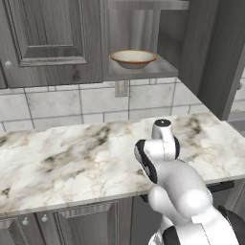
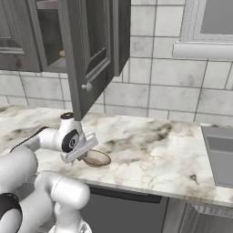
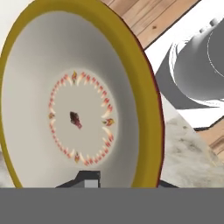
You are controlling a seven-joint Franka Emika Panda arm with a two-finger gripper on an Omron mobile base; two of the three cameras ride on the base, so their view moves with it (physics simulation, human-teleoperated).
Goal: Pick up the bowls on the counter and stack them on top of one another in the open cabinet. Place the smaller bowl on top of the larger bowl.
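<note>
The gripper [image 2: 88, 152] is nearly closed on the rim of the shallow cream brown-rimmed smaller bowl [image 2: 96, 158] near the white marble counter [image 2: 150, 150] edge, and so thin a pinch could slip when lifted.

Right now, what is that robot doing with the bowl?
The robot's gripper is down at the counter, at the near rim of a cream bowl with a brown rim. In the hand view one finger tip sits just inside that rim, with the bowl very close. I can't tell if it has been lifted yet. A matching bowl already sits on the shelf of the open cabinet above.
</note>
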